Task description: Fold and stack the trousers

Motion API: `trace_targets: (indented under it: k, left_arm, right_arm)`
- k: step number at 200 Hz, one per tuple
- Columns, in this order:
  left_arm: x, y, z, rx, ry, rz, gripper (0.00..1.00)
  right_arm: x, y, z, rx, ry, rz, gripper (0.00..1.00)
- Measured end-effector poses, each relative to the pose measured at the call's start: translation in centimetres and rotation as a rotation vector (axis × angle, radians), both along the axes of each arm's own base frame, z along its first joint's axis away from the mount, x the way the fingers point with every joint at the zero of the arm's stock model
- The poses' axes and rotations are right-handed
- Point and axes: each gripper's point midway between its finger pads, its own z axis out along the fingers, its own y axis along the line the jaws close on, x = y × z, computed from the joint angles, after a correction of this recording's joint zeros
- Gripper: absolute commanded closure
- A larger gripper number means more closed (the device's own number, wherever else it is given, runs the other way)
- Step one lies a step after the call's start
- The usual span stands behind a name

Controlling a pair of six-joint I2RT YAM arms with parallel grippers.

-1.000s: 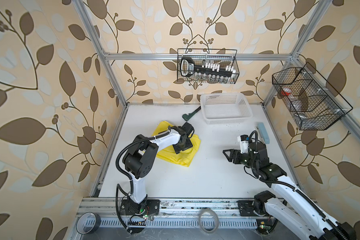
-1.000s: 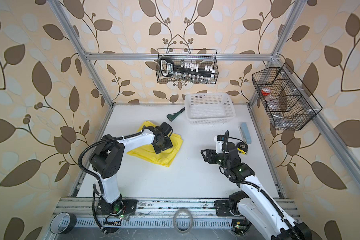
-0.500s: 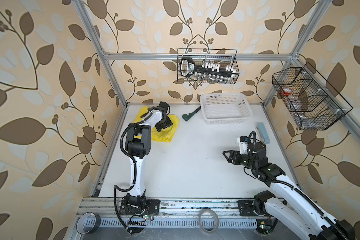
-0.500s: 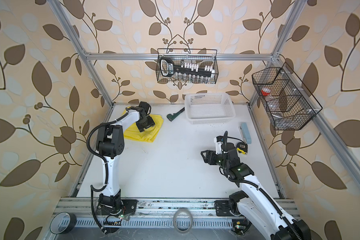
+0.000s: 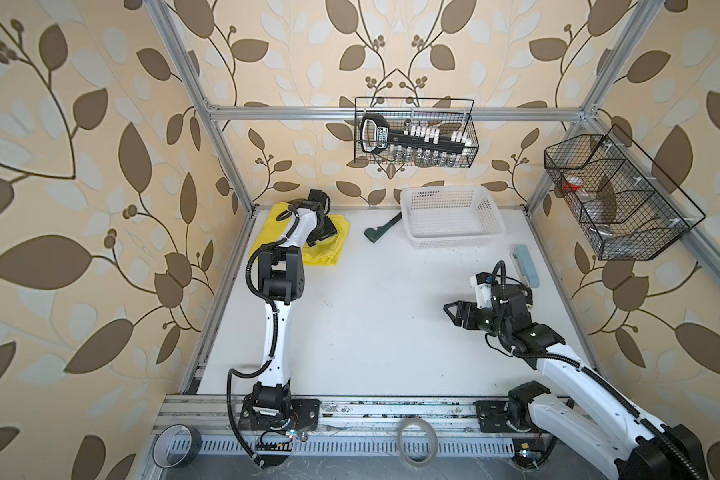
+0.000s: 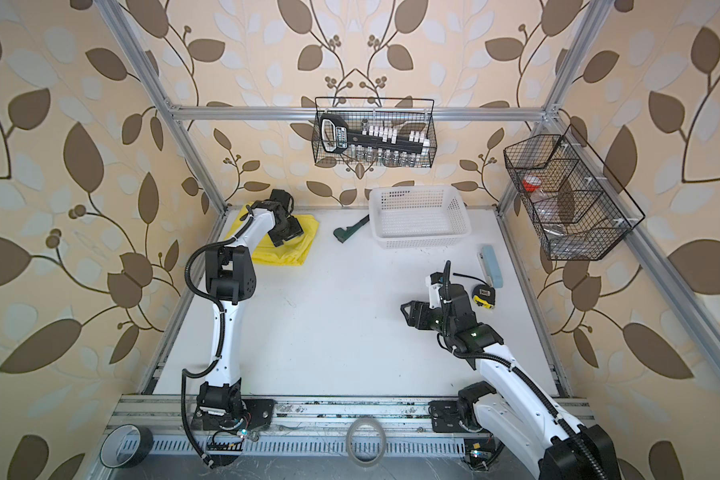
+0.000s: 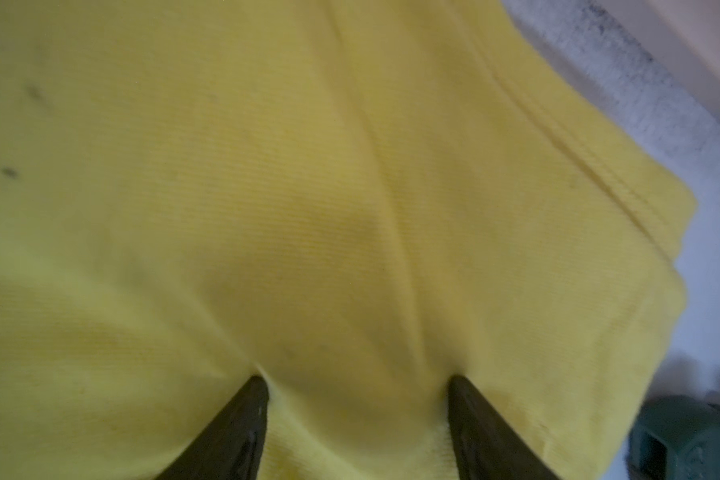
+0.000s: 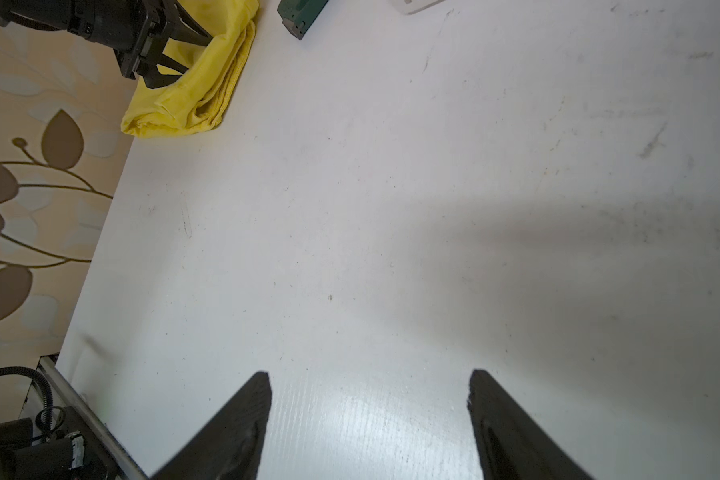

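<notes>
The yellow trousers [image 5: 327, 254] lie folded into a compact bundle in the far left corner of the white table, seen in both top views [image 6: 292, 254]. My left gripper [image 5: 324, 232] is on top of the bundle. In the left wrist view the trousers [image 7: 308, 199] fill the frame and the left gripper [image 7: 356, 380] stands open, both fingertips pressed into the cloth, which bulges between them. The right wrist view shows the bundle's layered edges [image 8: 192, 99]. My right gripper [image 5: 454, 316] hovers open over bare table on the right [image 8: 368, 374], holding nothing.
A white perforated basket [image 5: 454, 220] stands at the back centre. A green tool [image 5: 381, 230] lies between it and the trousers. A pale blue block [image 5: 526, 266] and a yellow tape measure [image 6: 485, 297] lie near the right edge. Wire baskets hang on the walls.
My left gripper has slid the folded trousers from the left middle of the table back into the far left corner. The right arm has stayed in place.
</notes>
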Motion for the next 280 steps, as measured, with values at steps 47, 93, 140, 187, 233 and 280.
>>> trace_targets:
  k: [47,93,140,187,233,280]
  left_arm:
    - [1.1,-1.5,1.0,-0.080,-0.073,-0.031,0.28]
    - [0.3,-2.6,4.9,-0.088,-0.128,-0.117,0.24]
    - [-6.2,-3.7,12.7,-0.101,-0.218,-0.260,0.18]
    - [-14.8,-2.3,14.1,-0.011,-0.301,-0.341,0.08]
    - [-21.2,1.0,6.7,0.154,-0.281,-0.299,0.01]
    - [-21.9,3.0,3.9,0.294,-0.381,-0.296,0.01]
  right_arm:
    - [0.7,-0.2,0.3,-0.013,-0.006,-0.001,0.18]
    - [2.4,-1.9,2.2,-0.019,-0.075,-0.050,0.09]
    - [4.4,-5.1,3.8,-0.009,-0.145,-0.150,0.00]
    - [6.7,-8.7,4.1,-0.078,-0.209,-0.266,0.00]
    - [9.1,-12.4,3.3,-0.261,-0.303,-0.367,0.00]
    - [9.4,-14.5,-2.1,-0.396,-0.294,-0.362,0.00]
